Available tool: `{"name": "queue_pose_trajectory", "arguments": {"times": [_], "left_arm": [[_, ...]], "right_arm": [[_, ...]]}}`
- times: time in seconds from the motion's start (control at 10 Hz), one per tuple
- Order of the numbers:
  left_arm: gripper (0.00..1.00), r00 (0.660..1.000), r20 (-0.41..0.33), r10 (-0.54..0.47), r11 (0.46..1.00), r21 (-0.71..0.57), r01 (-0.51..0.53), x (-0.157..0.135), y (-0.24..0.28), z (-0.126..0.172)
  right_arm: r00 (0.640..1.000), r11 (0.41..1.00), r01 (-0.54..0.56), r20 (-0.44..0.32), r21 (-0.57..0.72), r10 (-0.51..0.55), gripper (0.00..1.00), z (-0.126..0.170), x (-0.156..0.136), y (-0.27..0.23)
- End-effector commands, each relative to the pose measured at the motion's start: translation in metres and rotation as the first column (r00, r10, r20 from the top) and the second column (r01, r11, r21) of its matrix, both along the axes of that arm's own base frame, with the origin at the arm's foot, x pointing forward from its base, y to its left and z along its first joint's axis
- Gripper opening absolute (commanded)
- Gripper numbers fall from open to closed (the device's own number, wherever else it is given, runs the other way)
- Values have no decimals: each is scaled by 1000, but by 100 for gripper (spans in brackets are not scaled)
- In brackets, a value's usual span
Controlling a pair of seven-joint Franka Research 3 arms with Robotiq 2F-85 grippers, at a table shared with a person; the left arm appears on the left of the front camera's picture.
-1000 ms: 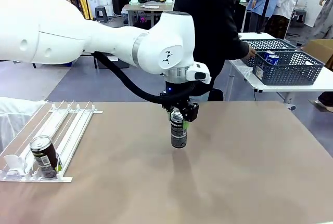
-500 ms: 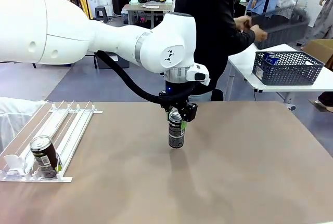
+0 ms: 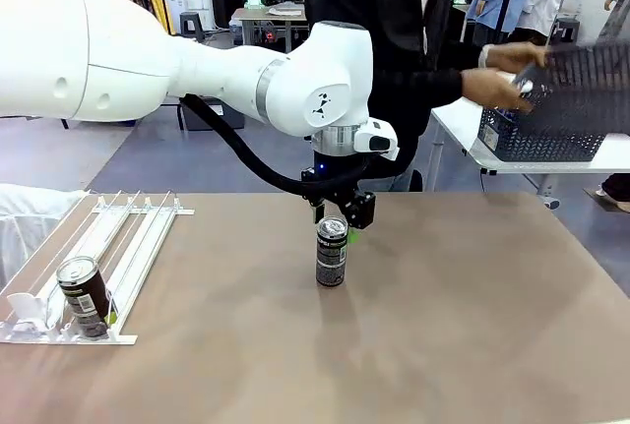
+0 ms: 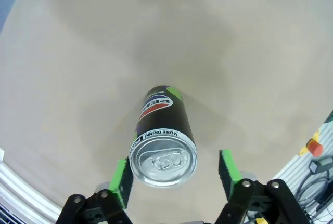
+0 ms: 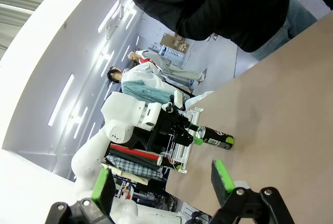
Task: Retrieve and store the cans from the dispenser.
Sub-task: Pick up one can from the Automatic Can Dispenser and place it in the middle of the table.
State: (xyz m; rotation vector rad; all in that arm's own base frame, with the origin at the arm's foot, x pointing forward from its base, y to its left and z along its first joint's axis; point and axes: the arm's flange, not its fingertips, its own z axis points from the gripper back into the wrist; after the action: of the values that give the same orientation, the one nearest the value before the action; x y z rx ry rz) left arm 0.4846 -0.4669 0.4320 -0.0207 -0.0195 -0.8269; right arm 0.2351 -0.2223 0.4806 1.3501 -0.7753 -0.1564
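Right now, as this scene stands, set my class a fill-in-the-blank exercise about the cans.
The black Pepsi can stands ____ on the table.
The left arm's fingers are ____, not gripping it.
Another dark can sits at the near end of the white ____.
Missing words: upright; open; dispenser.

You get bright, even ceiling light. Past the left tool [image 4: 176, 174] the can [image 4: 163, 146] casts a soft shadow on the table [image 4: 78, 52]. Far beyond it, the person's hand [image 3: 500, 85] and basket [image 3: 591, 80] are motion-blurred.

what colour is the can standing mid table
Slim drink can: black with a silver top, clearest in left wrist view.
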Motion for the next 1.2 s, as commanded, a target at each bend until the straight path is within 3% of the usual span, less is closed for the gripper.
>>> {"name": "queue_pose_trajectory", "arguments": {"times": [0.0, 0.3, 0.5, 0.7, 0.9, 1.1], "left_arm": [[100, 1000, 14, 9, 1000, 30, -9, 0, 2, 4], [100, 1000, 15, 27, 1000, -6, -27, 1, 8, 13], [100, 999, 10, 52, 995, -86, -51, -19, 38, 50], [100, 994, -82, 79, 968, -233, -96, -47, 113, 96], [100, 978, -162, 128, 873, -449, -189, -65, 220, 135], [100, 952, -212, 219, 730, -612, -304, -80, 315, 144]], "right_arm": [[1000, 1000, 9, 25, 17, -10, 100, 3, 2, 1], [1000, 1000, 9, 25, 17, -10, 100, 3, 2, 1], [1000, 1000, 9, 25, 17, -10, 100, 3, 2, 1], [1000, 1000, 9, 25, 17, -10, 100, 3, 2, 1], [1000, 1000, 9, 25, 17, -10, 100, 3, 2, 1], [1000, 1000, 9, 25, 17, -10, 100, 3, 2, 1]]}}
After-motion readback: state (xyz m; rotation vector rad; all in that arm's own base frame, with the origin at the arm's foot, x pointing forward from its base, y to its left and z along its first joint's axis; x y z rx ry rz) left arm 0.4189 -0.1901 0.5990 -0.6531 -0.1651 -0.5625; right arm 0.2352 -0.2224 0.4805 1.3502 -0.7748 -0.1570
